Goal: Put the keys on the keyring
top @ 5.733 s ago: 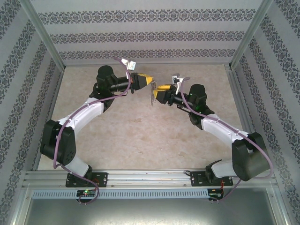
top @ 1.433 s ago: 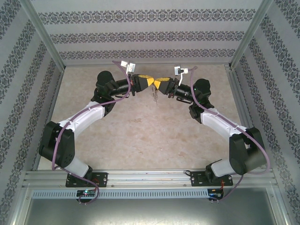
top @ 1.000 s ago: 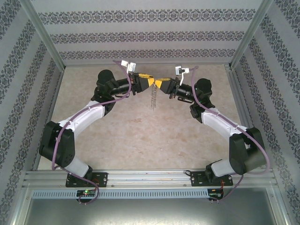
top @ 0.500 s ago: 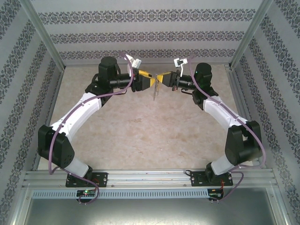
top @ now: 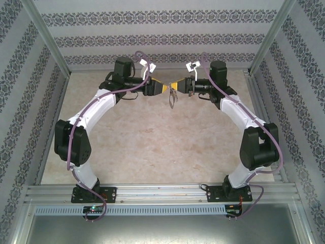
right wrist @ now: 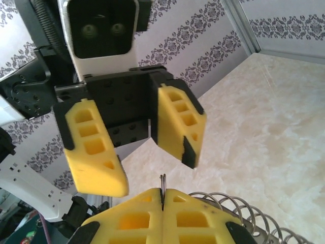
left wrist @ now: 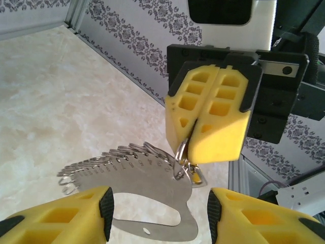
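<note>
Arms raised, wrists facing; left hand [right wrist: 152,165] parted, right hand [left wrist: 192,145] closed.

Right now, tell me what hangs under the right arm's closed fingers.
The keyring hangs under the shut right fingers, its fringe of small metal bits fanned out. Its small wire loop disappears between them, so the pinched part is covered.

Both arms reach over the far half of the table [top: 152,152] and meet nose to nose just in front of the back wall [top: 162,40]. The left gripper [top: 161,89] is on the left and the right gripper [top: 177,85] on the right, tips near each other. The keyring [top: 172,98] hangs below the right gripper's pinched fingertips, well above the table. In the left wrist view it dangles between the left gripper's parted fingers [left wrist: 76,216], fringed edge uppermost.
</note>
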You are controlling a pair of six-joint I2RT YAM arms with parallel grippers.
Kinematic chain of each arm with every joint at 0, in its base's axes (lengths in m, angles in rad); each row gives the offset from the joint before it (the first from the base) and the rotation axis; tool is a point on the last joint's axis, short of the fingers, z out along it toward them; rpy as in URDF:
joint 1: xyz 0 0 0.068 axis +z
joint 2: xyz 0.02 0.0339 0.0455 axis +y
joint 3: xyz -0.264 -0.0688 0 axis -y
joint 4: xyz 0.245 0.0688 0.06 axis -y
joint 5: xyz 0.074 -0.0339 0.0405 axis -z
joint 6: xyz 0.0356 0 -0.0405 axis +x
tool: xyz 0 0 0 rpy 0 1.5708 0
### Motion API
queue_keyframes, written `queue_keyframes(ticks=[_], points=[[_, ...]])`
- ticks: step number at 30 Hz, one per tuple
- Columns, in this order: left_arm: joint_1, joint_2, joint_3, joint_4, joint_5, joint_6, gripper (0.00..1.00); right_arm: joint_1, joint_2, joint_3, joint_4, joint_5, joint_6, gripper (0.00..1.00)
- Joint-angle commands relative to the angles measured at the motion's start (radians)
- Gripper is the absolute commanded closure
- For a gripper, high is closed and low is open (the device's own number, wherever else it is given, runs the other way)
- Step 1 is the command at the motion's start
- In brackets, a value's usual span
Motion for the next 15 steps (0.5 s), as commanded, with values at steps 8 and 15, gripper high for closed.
queue_keyframes(ticks=[8,15], points=[[0.069,0.039,-0.083,0.442,0.179,-0.273,0.52,0.022,0.038,0.07,-0.063,0.041,-0.085,1.0],[0.07,0.073,-0.083,0.56,0.204,-0.353,0.52,0.038,0.051,0.107,-0.058,0.04,-0.076,1.0]])
